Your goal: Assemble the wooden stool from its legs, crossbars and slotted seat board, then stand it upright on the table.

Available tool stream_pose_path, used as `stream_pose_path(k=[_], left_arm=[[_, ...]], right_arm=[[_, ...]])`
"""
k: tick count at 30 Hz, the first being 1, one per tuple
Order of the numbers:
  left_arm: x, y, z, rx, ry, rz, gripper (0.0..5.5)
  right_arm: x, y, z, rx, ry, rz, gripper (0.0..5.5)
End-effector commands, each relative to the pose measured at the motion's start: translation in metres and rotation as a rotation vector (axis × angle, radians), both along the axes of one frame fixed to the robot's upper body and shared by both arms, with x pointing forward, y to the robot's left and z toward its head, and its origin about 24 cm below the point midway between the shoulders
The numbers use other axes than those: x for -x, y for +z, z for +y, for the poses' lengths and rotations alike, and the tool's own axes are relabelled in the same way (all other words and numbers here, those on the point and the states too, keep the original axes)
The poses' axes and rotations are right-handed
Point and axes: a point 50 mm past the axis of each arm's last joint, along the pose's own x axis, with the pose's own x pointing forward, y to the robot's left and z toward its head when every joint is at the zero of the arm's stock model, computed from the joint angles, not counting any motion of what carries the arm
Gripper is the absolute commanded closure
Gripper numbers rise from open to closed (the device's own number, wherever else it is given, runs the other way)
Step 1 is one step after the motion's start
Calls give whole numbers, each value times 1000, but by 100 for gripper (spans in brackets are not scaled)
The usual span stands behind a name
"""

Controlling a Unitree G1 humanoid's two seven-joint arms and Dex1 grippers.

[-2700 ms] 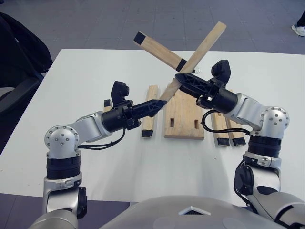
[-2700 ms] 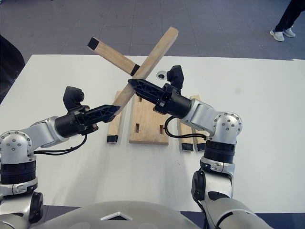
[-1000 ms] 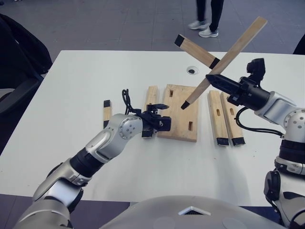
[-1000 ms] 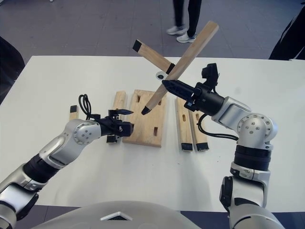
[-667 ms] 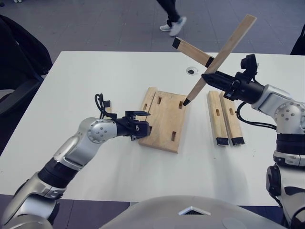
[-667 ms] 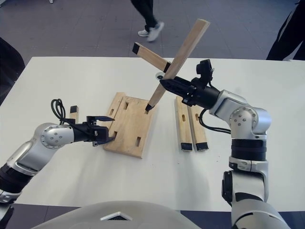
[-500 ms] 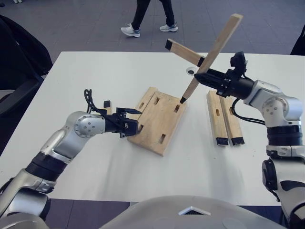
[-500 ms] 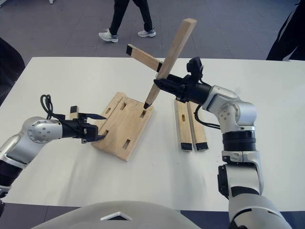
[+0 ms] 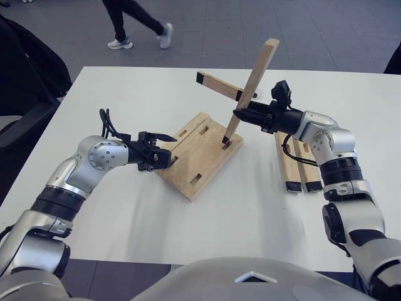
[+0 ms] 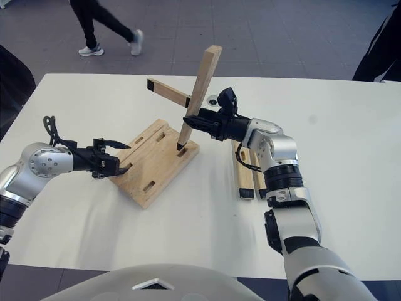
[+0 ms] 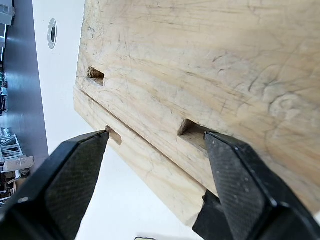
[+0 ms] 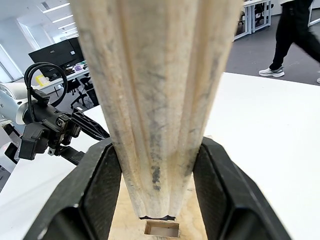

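The slotted seat board (image 9: pixel 203 160) lies turned diagonally on the white table (image 9: pixel 125 88). My left gripper (image 9: pixel 168 150) is shut on its near-left edge, one finger (image 11: pixel 235 185) on top of the board (image 11: pixel 200 60). My right gripper (image 9: pixel 241 114) is shut on a wooden leg (image 9: pixel 252 84) that has a crossbar (image 9: pixel 219 84) joined across it. The leg stands nearly upright. Its black-tipped lower end (image 12: pixel 157 212) hangs just above a slot (image 12: pixel 161 228) near the board's far corner.
Two more slotted legs (image 9: pixel 291 157) lie side by side on the table right of the board, under my right forearm. A round cable hole (image 10: pixel 213 98) is behind the board. A dark chair (image 9: pixel 25 75) stands off the table's left side.
My left gripper let go of the leg, took the board's edge and dragged it left, turning it diagonal. My right arm swung the leg upright and brought its lower end down to the slot.
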Motion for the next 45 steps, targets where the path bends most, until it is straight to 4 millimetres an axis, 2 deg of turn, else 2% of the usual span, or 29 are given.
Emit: stream_pose_path(k=[1, 6, 10, 18, 23, 30, 34, 36, 40, 45], left_arm=[[16, -32, -3, -49, -1, 126, 193], [14, -31, -4, -47, 4, 121, 193], [15, -32, -4, -49, 6, 123, 193], [17, -34, -2, -56, 19, 134, 193], [19, -36, -2, -53, 21, 141, 193], [19, -35, -2, -51, 24, 139, 193], [18, -35, -4, -46, 22, 137, 193], [18, -34, -7, -42, 22, 136, 193], [21, -32, -12, -30, 22, 138, 193], [26, -34, -16, -15, 43, 145, 193]], right_arm=[[1, -1, 5, 13, 21, -15, 347], [3, -13, 11, 31, 27, 20, 347], [3, -20, 7, 52, 16, 34, 347], [1, -15, -8, 46, -19, 30, 347], [0, -10, -9, 42, -9, 16, 347], [6, -20, -9, 85, 3, 36, 347], [8, -32, -3, 113, -17, 58, 347], [13, -40, 3, 140, -13, 57, 347], [36, -55, 12, 195, 22, 17, 347], [64, -72, 11, 268, 17, -2, 347]])
